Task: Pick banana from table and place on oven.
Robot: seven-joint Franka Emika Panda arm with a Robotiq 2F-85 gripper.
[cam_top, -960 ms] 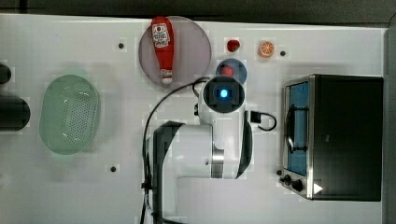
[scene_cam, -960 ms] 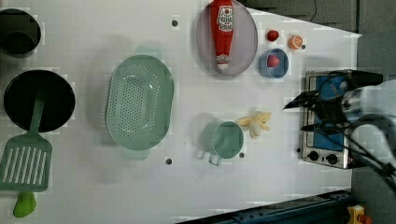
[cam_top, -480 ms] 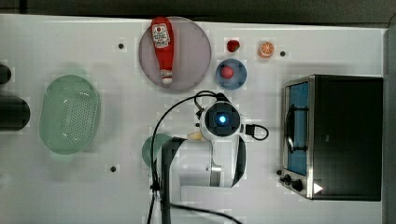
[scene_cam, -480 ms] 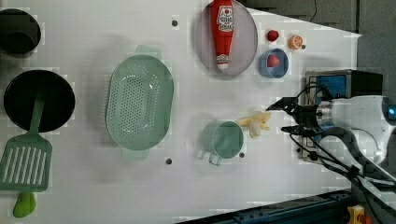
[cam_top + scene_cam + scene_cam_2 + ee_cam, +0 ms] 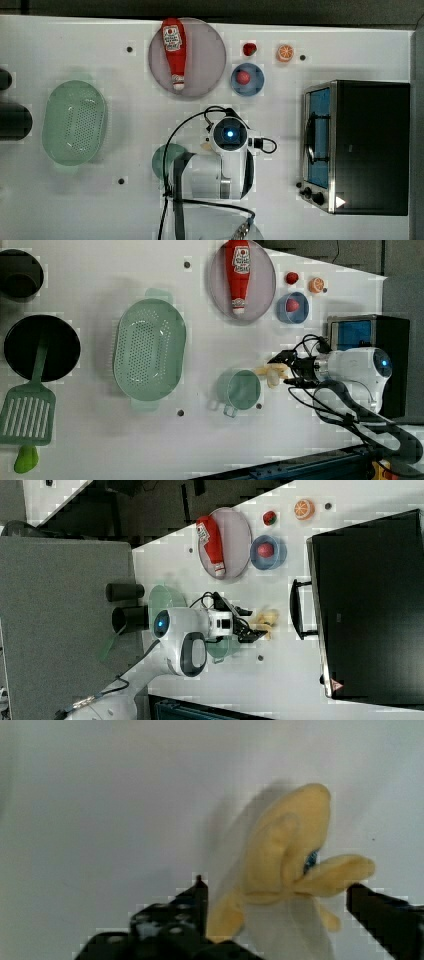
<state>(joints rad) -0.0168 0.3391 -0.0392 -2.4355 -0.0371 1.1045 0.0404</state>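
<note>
gripper (image 5: 277,895): spread wide, nothing clamped; fingers (image 5: 175,917) set either side of the banana (image 5: 287,855)
banana: flat on the table (image 5: 100,440), just beside the green cup (image 5: 240,389), well apart from the oven (image 5: 365,145)
handling: judged light, soft plush toy; curved peel may slip, so gentle squeeze advised
grip spot: thick mid-body, across the narrow width, at the peel flaps
oven: black top seen bare, drop-off judged unobstructed
</note>
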